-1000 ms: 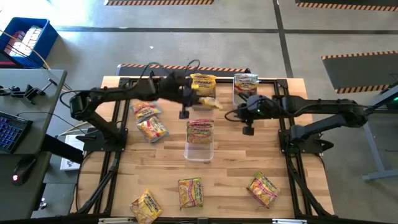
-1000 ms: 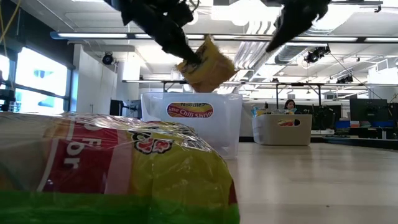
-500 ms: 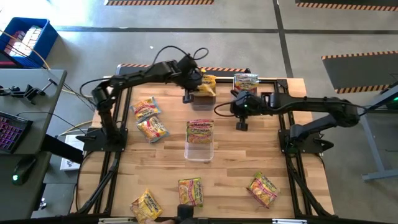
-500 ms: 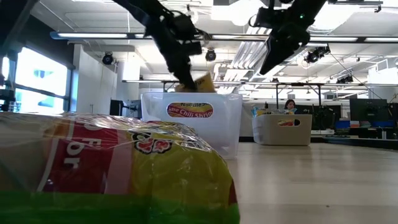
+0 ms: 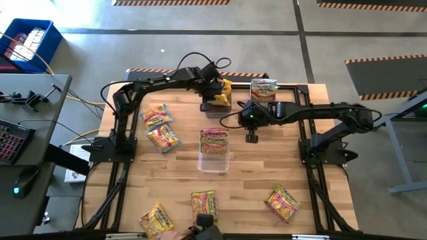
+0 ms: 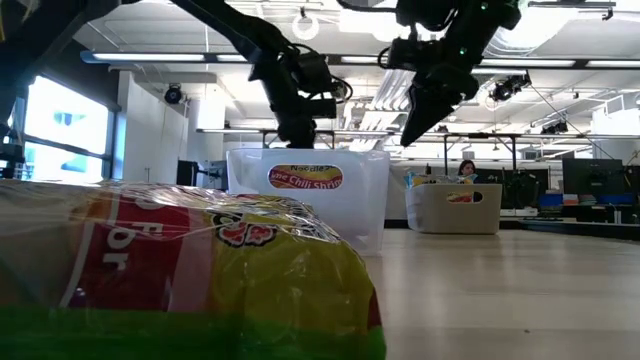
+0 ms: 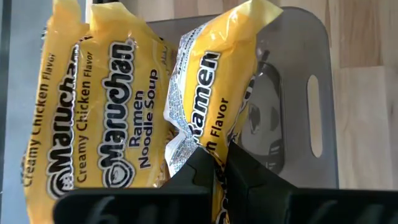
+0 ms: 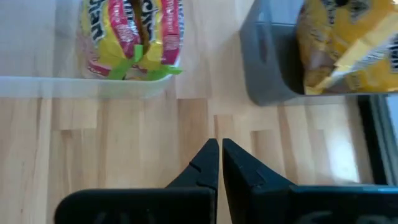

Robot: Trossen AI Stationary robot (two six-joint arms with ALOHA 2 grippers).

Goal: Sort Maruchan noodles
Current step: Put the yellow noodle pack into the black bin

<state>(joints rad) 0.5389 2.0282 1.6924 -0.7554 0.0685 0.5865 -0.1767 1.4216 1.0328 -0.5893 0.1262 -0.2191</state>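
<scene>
My left gripper (image 5: 215, 101) reaches over the grey bin (image 7: 298, 93) at the table's far middle, shut on a yellow Maruchan packet (image 7: 211, 81). That packet stands in the bin beside two more yellow packets (image 7: 93, 106). My right gripper (image 8: 219, 149) hangs shut and empty above bare wood, between that bin and the clear middle bin (image 5: 213, 160). The clear bin holds a pink-and-green packet (image 8: 130, 37). In the low view my left gripper (image 6: 297, 128) dips behind the labelled bin (image 6: 305, 195), and my right gripper (image 6: 415, 120) hangs higher. My left gripper pinches the yellow packet's crinkled edge (image 7: 184, 140) between its two fingers. The fingers slant down from above into the grey bin. The packet stands on end, leaning against the neighbouring packets. Whether its lower end rests on the bin's floor does not show.
A third bin (image 5: 264, 92) with a packet stands at the far right. Loose packets lie left of centre (image 5: 157, 117) (image 5: 164, 138) and along the near edge (image 5: 157, 220) (image 5: 204, 205) (image 5: 282, 203). One packet (image 6: 180, 270) fills the low view's foreground.
My left gripper has carried the yellow packet toward the table's far edge and down into the grey bin, tipping more steeply downward. My right gripper has moved toward the table's left and sunk lower.
</scene>
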